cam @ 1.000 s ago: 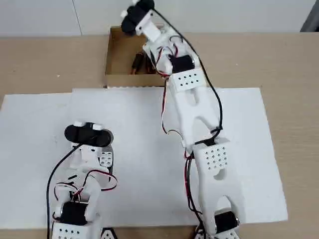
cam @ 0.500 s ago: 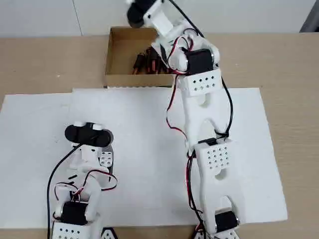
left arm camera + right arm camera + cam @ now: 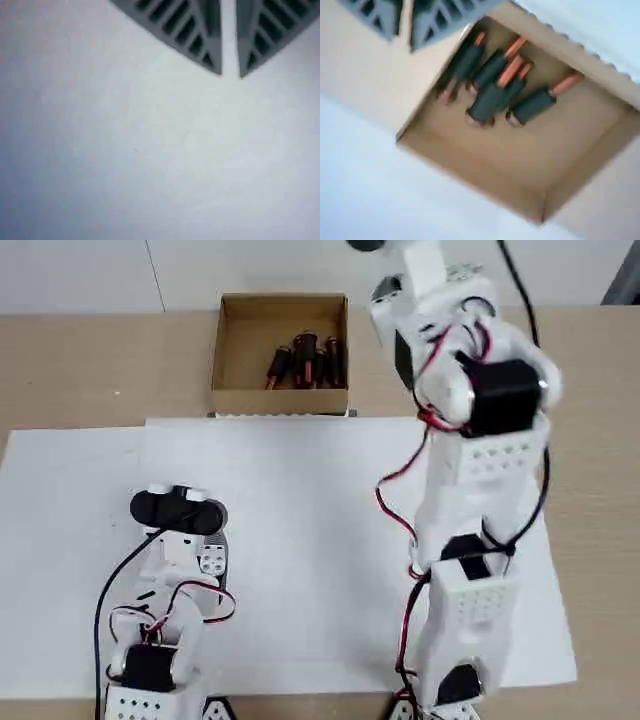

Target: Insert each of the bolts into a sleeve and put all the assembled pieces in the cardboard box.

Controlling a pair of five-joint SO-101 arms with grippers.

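- The cardboard box (image 3: 243,335) sits past the white sheet (image 3: 300,510); I'd pull out high, clear of its walls
- Right gripper (image 3: 404,40), fingers together and empty, hangs beside the box
- Left gripper (image 3: 230,74), also together and empty, is over the sheet
- The assembled pieces (image 3: 305,358) lie bunched inside the box; the job looks finished, so I'd park

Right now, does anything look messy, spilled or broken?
Nothing stands out. The assembled pieces lie bunched together inside the cardboard box, which sits upright and undamaged on the table.

Brown cardboard box (image 3: 280,400), black sleeves (image 3: 492,97), copper-orange bolts (image 3: 565,82), white paper (image 3: 300,510)
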